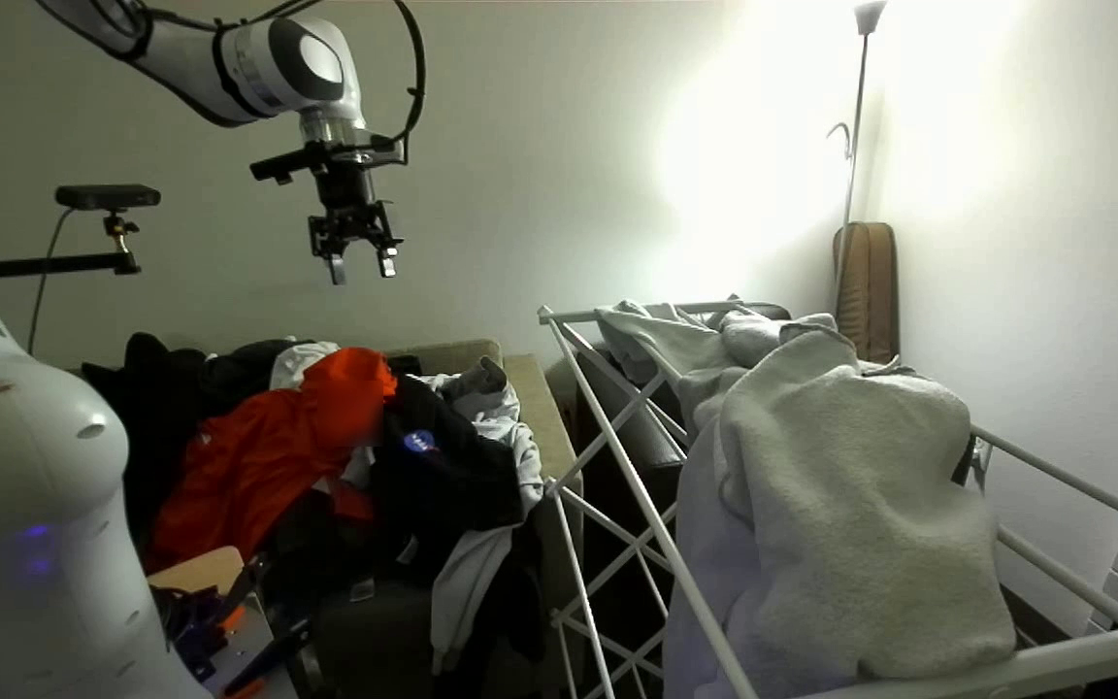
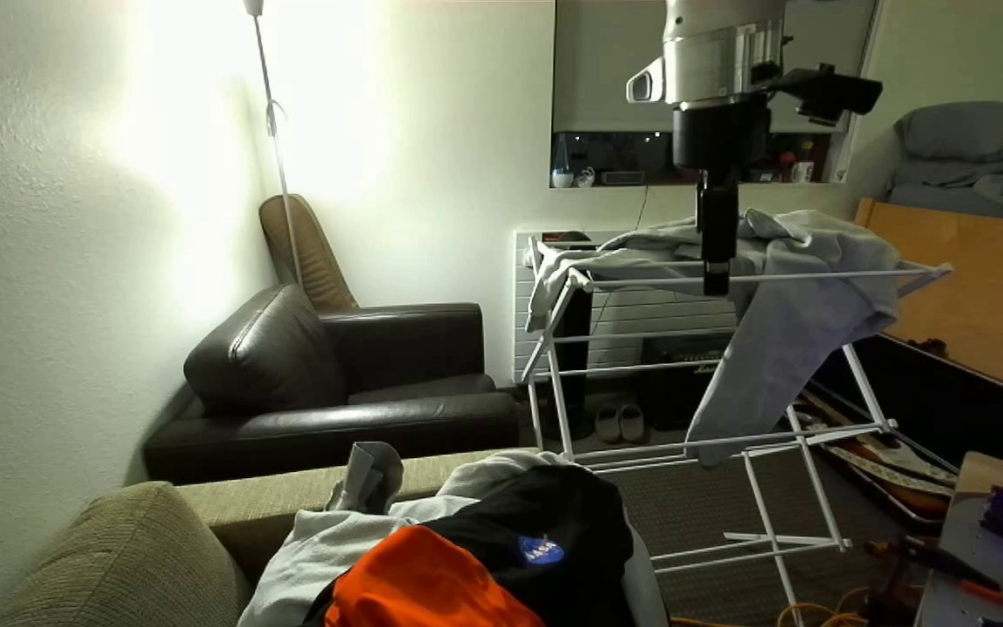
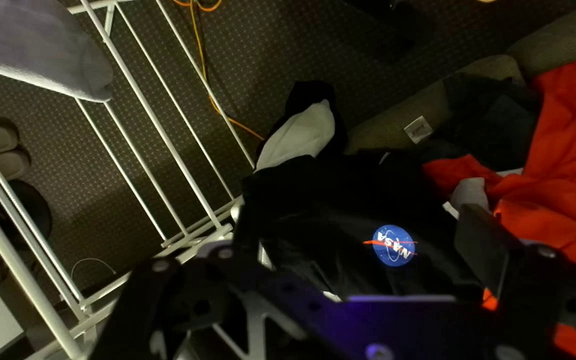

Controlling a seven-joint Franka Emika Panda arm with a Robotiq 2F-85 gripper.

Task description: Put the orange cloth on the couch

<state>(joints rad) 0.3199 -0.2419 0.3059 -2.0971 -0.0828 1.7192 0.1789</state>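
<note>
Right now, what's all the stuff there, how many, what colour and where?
orange cloth: 1, orange, on couch
couch: 1, beige, below orange cloth
NASA cloth: 1, black, beside orange cloth
other clothes: can't count, black, grey, white, on couch
rack: 1, white, beside couch
washing: can't count, grey, on rack
armchair: 1, dark brown, beyond couch
lamp: 1, grey, in corner
case: 1, brown, behind lamp
blind: 1, grey, above heater
heater: 1, white, below blind
slippers: 2, light, on floor
cord: can't count, orange, on floor
robot arm: 1, white, over couch
gripper: 1, black, open above couch
</note>
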